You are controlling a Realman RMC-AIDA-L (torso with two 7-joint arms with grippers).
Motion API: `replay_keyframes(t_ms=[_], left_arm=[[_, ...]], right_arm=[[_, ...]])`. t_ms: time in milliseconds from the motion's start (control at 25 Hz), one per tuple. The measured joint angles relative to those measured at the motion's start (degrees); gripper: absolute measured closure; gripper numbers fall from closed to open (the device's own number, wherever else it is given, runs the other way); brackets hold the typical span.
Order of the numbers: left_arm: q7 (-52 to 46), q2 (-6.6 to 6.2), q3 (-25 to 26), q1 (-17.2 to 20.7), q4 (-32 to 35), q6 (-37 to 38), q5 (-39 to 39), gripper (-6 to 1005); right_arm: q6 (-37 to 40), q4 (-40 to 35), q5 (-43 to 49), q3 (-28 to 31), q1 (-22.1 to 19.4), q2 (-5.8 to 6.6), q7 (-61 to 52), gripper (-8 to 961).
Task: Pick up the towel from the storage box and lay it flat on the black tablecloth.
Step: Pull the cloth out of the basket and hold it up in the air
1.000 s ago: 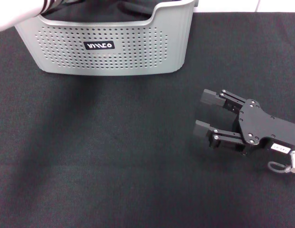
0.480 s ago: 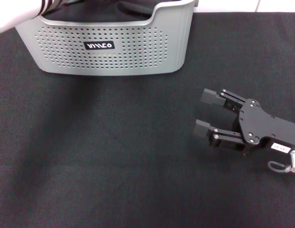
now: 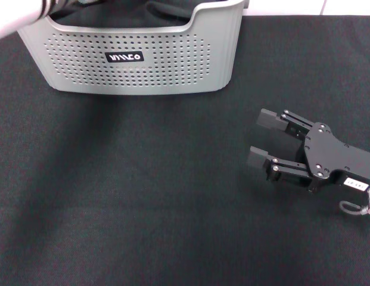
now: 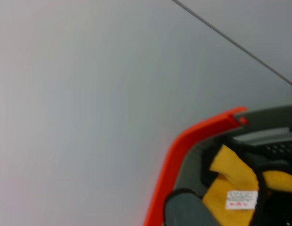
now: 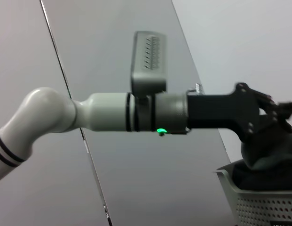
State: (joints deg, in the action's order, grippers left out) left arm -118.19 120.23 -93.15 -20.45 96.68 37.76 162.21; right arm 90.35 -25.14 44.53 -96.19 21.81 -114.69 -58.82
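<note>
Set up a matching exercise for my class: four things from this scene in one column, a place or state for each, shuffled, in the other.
Things:
1. storage box
2. right gripper
3. black tablecloth
4. left gripper

Places or states:
A. spread under everything
B. well above the cloth, jaws apart
C. reaching into the basket's dark cloth
D. standing at the far edge, label facing the robot

Pairs: 1-D, 2-B, 3-A, 4-C

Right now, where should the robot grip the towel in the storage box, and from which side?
Probably from above, at the bunched fold rising over the storage box rim. The towel lies crumpled inside, and the left gripper is above it there.
</note>
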Motion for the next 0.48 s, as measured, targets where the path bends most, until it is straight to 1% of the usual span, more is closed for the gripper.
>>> replay_keyframes(t_ms=[120, 200, 280, 360, 400, 440, 480], left_arm=[[-1.88, 0.02, 0.21, 1.26, 3.44, -0.05, -0.45, 957], [-4.70, -0.03, 0.28, 2.28, 7.23, -0.15, -1.19, 957], [-6.02, -0.09, 0.81, 3.35, 10.56, -0.24, -3.52, 958], [-6.19, -0.17, 2.37, 4.83, 14.81, -0.30, -9.12, 958], [-6.19, -0.17, 2.37, 4.83, 14.81, -0.30, -9.12, 959], [-5.63, -0.24, 4.19, 6.04, 17.80, -0.27, -15.52, 959], [-3.23, -0.31, 6.52, 6.27, 18.77, 0.08, -23.51, 959]], right_arm=[[0.10, 0.00, -0.05, 0.02, -0.07, 0.00, 0.25, 89], [0.37, 0.00, -0.06, 0.20, -0.08, 0.00, 0.56, 89], [1.16, 0.03, -0.06, 0.70, -0.15, 0.00, 1.17, 89], [2.01, 0.35, -0.10, 1.49, -0.23, -0.04, 1.92, 89], [2.57, 0.67, -0.15, 2.11, -0.29, -0.15, 2.36, 89], [3.15, 0.97, -0.17, 2.79, -0.46, -0.24, 2.69, 89], [3.93, 1.21, -0.18, 3.58, -0.76, -0.31, 3.02, 89]])
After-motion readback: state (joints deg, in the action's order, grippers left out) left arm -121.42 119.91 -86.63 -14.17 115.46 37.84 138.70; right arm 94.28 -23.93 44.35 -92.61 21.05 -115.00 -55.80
